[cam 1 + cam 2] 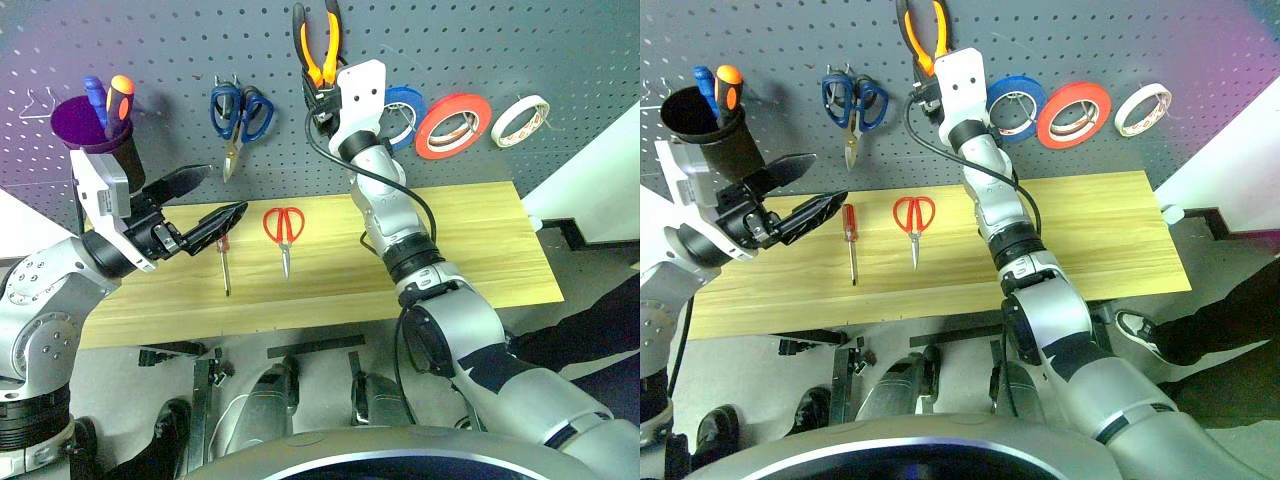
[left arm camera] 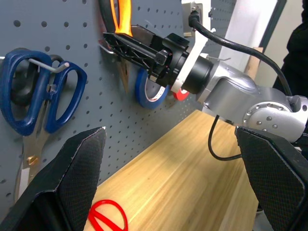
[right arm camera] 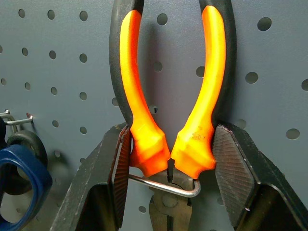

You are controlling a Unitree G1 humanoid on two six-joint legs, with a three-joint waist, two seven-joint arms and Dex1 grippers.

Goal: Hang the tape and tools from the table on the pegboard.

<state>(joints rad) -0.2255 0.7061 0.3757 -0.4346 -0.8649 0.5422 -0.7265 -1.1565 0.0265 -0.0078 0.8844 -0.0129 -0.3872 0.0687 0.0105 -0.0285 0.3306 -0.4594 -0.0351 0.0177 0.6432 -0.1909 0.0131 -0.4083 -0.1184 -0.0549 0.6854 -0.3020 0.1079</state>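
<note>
The pliers [image 3: 171,120] are up against the pegboard [image 1: 560,50], long axis vertical, orange-and-black handles pointing up, nose down. The right gripper [image 3: 168,178] is clamped on them, one black finger [image 3: 113,183] pressing each side of the handles just above the joint, about half open. A wire hook [image 3: 163,186] runs across right at the joint, between the handle bases.

Down on the table [image 1: 480,250], the red scissors [image 1: 284,236] lie with their blades pointing toward the near edge, and beside them the screwdriver [image 1: 851,240] lies the same way, handle toward the board.

The left gripper [image 1: 205,200] hangs over the table's left end, fingers spread wide, holding nothing.

The white tape [image 1: 520,120] hangs on the board, right of the red roll [image 1: 453,125] and blue roll [image 1: 403,113].
</note>
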